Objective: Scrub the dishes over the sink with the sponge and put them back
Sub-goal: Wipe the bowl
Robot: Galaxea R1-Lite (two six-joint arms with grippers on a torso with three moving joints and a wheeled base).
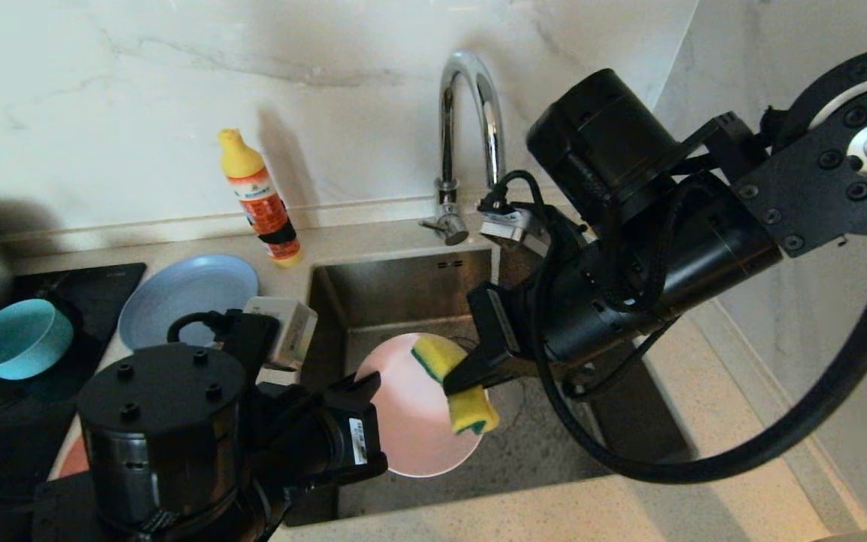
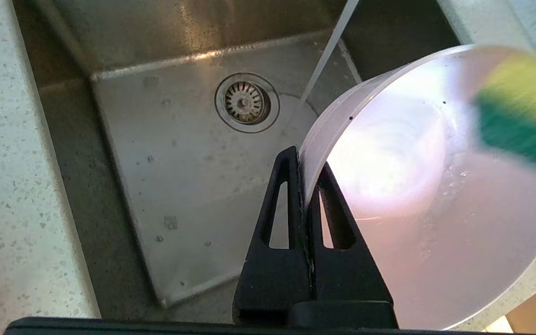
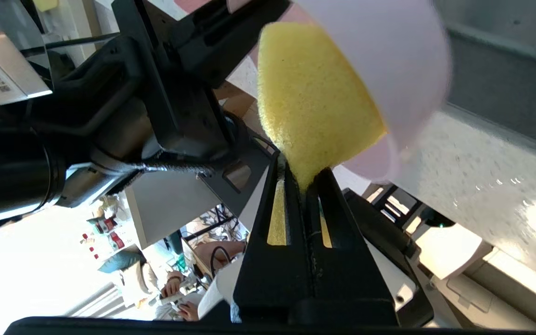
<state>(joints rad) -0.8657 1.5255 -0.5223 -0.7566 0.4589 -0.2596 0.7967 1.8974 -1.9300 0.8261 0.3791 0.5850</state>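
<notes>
The pink plate [image 1: 415, 410] is held tilted on edge above the sink [image 1: 403, 290], its face turned toward the right arm. The left gripper [image 2: 306, 186] reaches in from the near left corner of the basin, its fingers clamped on the plate's rim. The sponge [image 1: 457, 385] lies against the plate's face, pinched at its middle by the right gripper [image 3: 304, 186], whose arm slants down from the upper right, across the front of the tap [image 1: 467, 143]. To the left lie a blue plate [image 1: 189, 293] on the counter and a teal bowl [image 1: 18, 339] on the cooktop, with a soap bottle [image 1: 259, 197] behind them by the wall.
</notes>
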